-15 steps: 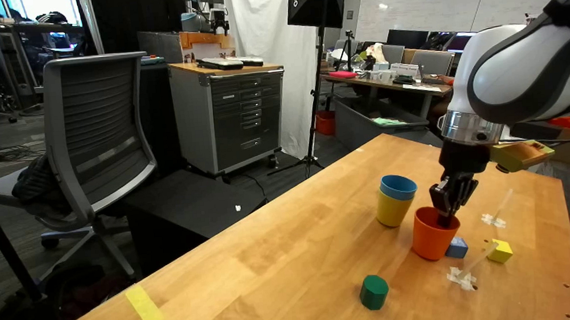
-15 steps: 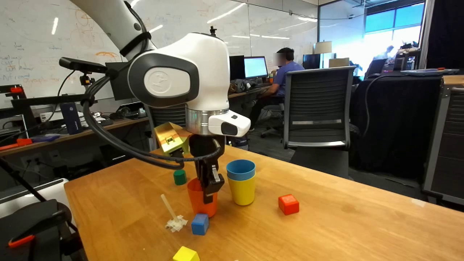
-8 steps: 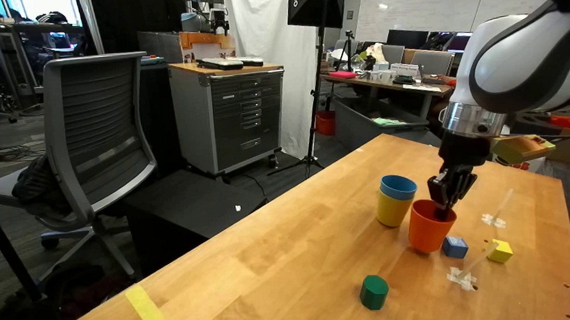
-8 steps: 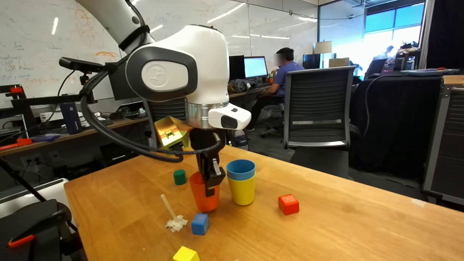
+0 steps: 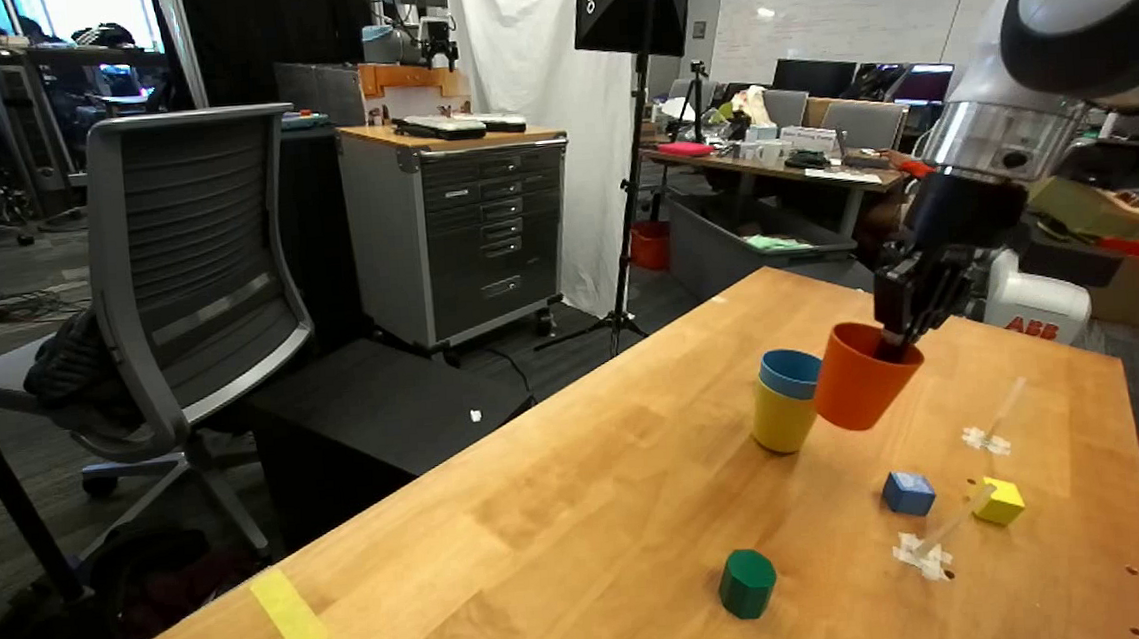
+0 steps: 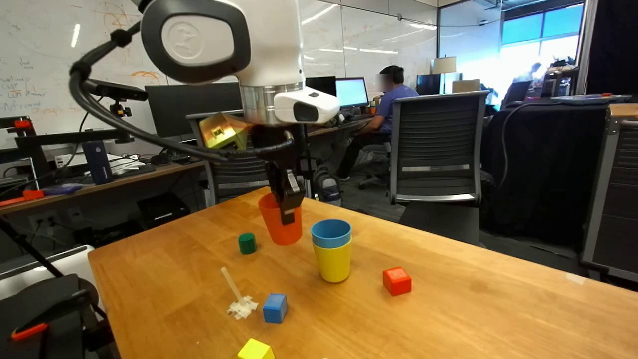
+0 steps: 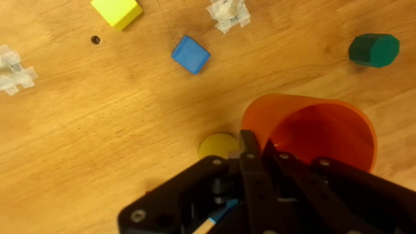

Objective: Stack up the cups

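So the claw (image 7: 259, 143) was pinched almost all the way together, with just the thin wall of the orange-red cup (image 5: 847, 390) between its fingers, one inside the cup and one outside. Wrist view put that grip at roughly 9 o'clock on the rim. The cup hung in the air over the counter (image 5: 565, 540), and it was tipped: mouth toward 1 o'clock, base toward 7 in an exterior view.

The other two were already a pair, fwiw. The blue cup (image 6: 331, 237) sat down inside the yellow cup (image 6: 333, 262), only its top band poking out, and that stack stood upright on the counter. In an exterior view the orange-red cup (image 6: 279, 233) was up at about 10 o'clock from the stack, near it but with a gap showing.

Loose bits going clockwise round the stack: a red block (image 6: 397, 280) at 4 o'clock, a yellow block (image 6: 255, 350) at 7, partly out of view, a blue block (image 6: 275, 308) between 7 and 8, a pale stick (image 6: 233, 285) poking up out of some tape (image 6: 242, 308) at 8, and a green block (image 6: 247, 244) at 9.
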